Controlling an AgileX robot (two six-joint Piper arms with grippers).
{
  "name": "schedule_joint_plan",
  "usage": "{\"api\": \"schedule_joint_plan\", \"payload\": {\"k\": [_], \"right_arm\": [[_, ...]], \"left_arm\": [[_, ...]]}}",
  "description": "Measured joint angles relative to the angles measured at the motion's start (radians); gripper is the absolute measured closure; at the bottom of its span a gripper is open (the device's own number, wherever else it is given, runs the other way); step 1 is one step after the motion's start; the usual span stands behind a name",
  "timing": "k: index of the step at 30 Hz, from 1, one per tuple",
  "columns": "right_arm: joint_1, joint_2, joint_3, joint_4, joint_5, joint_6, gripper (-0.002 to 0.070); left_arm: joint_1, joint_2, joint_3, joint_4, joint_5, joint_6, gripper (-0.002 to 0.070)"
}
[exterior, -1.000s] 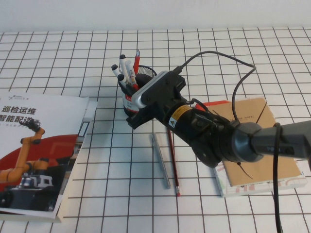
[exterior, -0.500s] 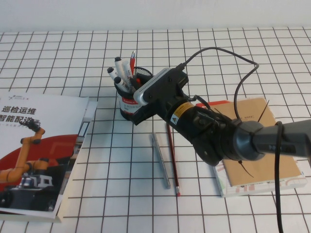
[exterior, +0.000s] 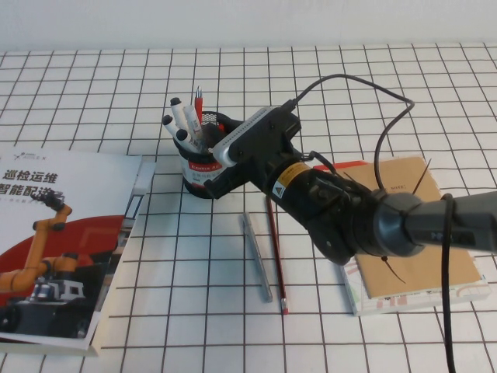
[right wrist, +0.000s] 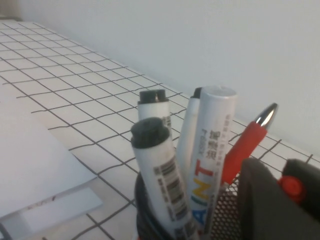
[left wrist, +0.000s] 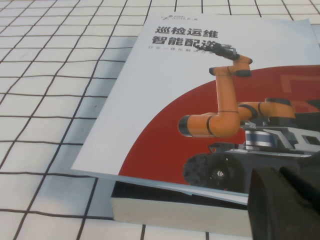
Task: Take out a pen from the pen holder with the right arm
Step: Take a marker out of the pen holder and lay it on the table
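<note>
In the high view, my right gripper sits against the pen holder, just above frame centre, with markers and a red pen standing inside. In the left wrist view, the left gripper hangs lower right over the book. I cannot tell its grip. The right wrist view doesn't show whether the right one has caught anything. I'd confirm one pen is pinched, then lift straight up.

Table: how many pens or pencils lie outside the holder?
2: grey pen, red pencil, side by side near the right gripper at the pen holder; left gripper near the book.
</note>
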Motion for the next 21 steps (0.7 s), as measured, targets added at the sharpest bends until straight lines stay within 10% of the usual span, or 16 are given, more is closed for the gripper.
{"api": "schedule_joint_plan", "payload": {"k": [21], "right_arm": [[0.000,-0.325,0.000,0.039,0.168,-0.055,0.0619]], "left_arm": [[0.000,0.000,0.000,0.000,0.000,0.000,0.0678]]}}
